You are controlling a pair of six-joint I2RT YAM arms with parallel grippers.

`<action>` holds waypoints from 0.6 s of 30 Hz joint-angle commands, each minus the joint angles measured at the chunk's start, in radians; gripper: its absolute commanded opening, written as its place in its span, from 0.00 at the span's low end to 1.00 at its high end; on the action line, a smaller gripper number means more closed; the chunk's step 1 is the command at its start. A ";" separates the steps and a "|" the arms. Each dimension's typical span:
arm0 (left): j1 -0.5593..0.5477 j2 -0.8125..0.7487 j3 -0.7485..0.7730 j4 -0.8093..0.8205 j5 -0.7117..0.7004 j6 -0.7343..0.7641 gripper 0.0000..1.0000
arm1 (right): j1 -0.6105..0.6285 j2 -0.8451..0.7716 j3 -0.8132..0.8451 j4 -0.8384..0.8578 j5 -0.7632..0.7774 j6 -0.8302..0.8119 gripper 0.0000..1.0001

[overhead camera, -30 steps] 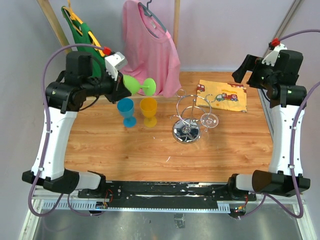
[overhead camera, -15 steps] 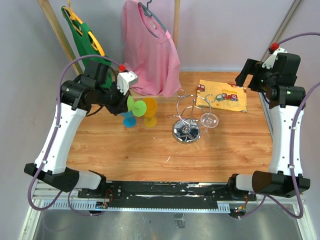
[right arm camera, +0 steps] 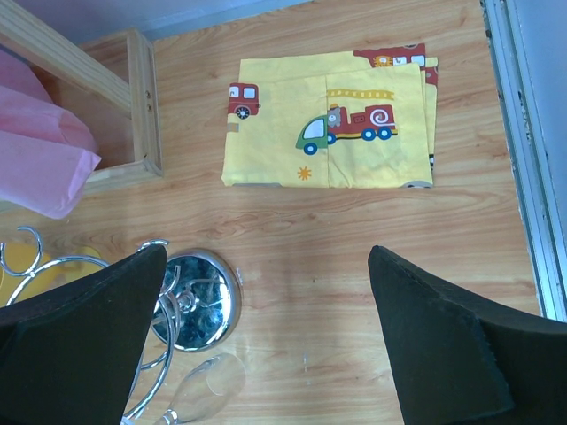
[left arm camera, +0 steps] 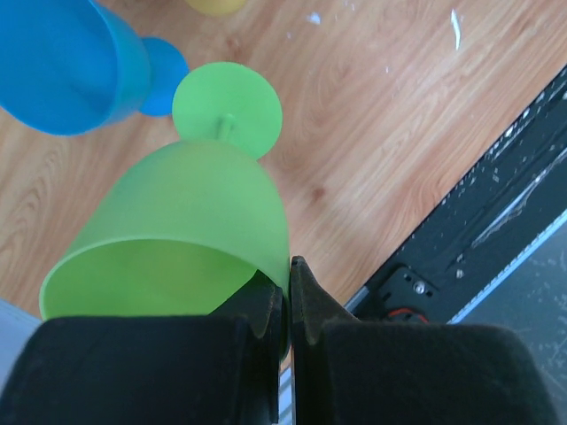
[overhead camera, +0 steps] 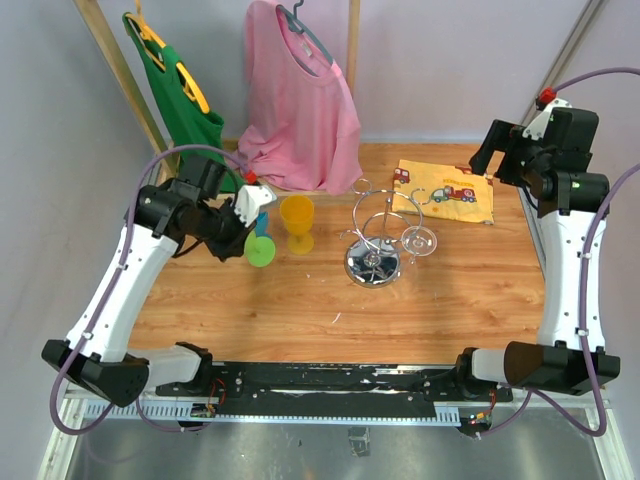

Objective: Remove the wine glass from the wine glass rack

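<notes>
While left gripper (left arm camera: 287,274) clenched the green wine glass (left arm camera: 177,204) by its rim, foot down to stand on the desk (left arm camera: 372,115), right gripper (overhead camera: 487,150) hung spread at upper right.

The bench (overhead camera: 450,300) is smooth, light wood with a faint sheen. The wine glass rack (overhead camera: 372,262) is mirror-bright chromed wire and the wine glass (overhead camera: 419,241) is clear glass. The green goblet (left arm camera: 177,221) looks like matt, slightly translucent plastic, the left claw (left arm camera: 289,266) is matt black, and the yellow cloth (right arm camera: 341,119) is printed fabric.
</notes>
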 commanded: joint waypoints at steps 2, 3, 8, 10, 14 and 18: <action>-0.008 -0.022 -0.156 0.014 -0.048 0.060 0.00 | -0.012 -0.014 -0.027 -0.010 0.007 0.015 0.98; -0.008 -0.019 -0.181 0.026 -0.058 0.057 0.00 | -0.012 -0.015 -0.029 -0.010 0.009 0.015 0.98; -0.008 0.015 -0.240 0.095 -0.072 0.043 0.00 | -0.012 -0.028 -0.043 -0.011 0.011 0.018 0.98; -0.008 0.041 -0.237 0.109 -0.078 0.039 0.00 | -0.014 -0.032 -0.044 -0.012 0.011 0.018 0.98; -0.008 0.094 -0.216 0.124 -0.077 0.032 0.00 | -0.013 -0.039 -0.048 -0.019 0.014 0.016 0.99; -0.008 0.144 -0.200 0.121 -0.075 0.024 0.00 | -0.014 -0.050 -0.057 -0.021 0.020 0.017 0.98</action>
